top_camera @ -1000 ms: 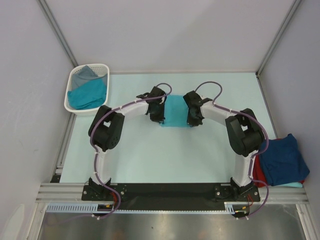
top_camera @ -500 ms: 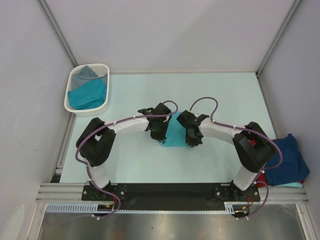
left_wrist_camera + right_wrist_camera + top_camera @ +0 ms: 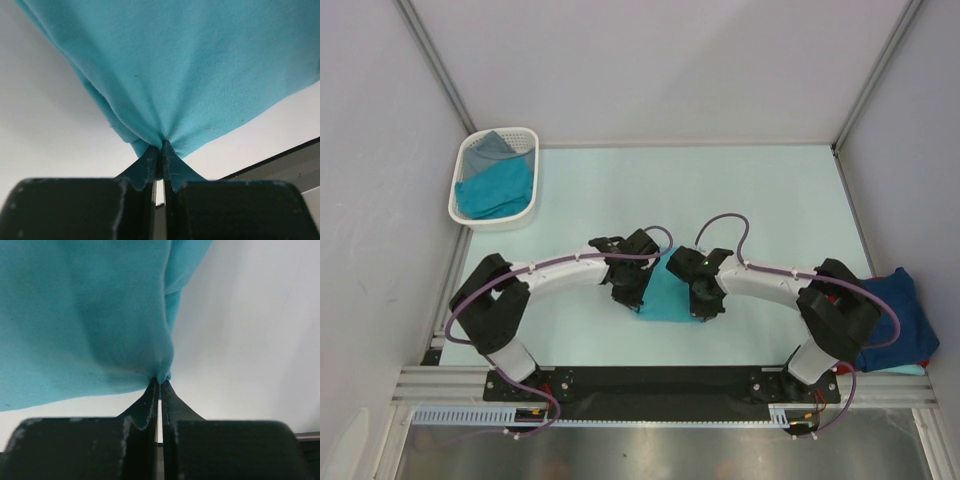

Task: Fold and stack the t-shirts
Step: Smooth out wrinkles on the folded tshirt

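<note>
Left gripper (image 3: 161,150) and right gripper (image 3: 160,385) each pinch the teal shirt (image 3: 670,297).
The wrist views show the jaws almost touching, with cloth bunched in each pinch. Only the top view shows the shirt between the two grippers toward the table's (image 3: 770,190) near side, a basket (image 3: 505,131) far left, and a navy shirt (image 3: 890,315) near right.
</note>
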Controlling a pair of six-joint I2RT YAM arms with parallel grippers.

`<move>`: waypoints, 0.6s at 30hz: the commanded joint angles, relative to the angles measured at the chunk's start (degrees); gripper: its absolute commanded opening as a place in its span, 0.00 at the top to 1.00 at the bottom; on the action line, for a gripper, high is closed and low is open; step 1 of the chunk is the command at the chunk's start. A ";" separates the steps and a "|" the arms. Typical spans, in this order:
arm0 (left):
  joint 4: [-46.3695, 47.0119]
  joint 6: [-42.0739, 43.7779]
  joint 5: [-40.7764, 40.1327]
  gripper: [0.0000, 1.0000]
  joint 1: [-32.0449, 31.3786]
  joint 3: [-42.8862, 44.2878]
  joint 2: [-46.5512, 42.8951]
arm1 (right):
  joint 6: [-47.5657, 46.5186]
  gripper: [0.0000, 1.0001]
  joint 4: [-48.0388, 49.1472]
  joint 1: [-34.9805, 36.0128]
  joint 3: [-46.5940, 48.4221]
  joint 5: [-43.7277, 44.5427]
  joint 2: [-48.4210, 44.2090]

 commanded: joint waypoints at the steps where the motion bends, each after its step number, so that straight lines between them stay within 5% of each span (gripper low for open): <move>1: -1.03 -0.20 -0.63 0.91 -0.46 -0.09 0.53 | 1.05 1.00 -1.64 0.17 1.15 1.93 0.27; 3: -1.12 0.24 -1.15 0.84 -0.72 1.22 0.88 | 0.88 0.89 -1.99 0.17 2.38 2.72 0.98; 7: -2.86 0.41 -11.04 0.71 -0.81 5.70 -3.58 | -0.44 0.44 -3.12 0.08 8.00 8.67 -0.86; 10: -5.41 1.55 -16.17 0.51 -0.29 14.21 -6.14 | -4.21 0.30 -5.31 -1.50 17.74 12.12 -1.57; 15: -6.74 4.63 -15.93 0.47 2.87 28.90 -2.64 | -9.75 0.32 -6.04 -4.66 30.68 14.51 1.59; 18: -5.96 4.37 -10.24 0.61 5.51 30.24 1.58 | -11.08 0.54 -3.23 -6.51 29.82 12.58 3.87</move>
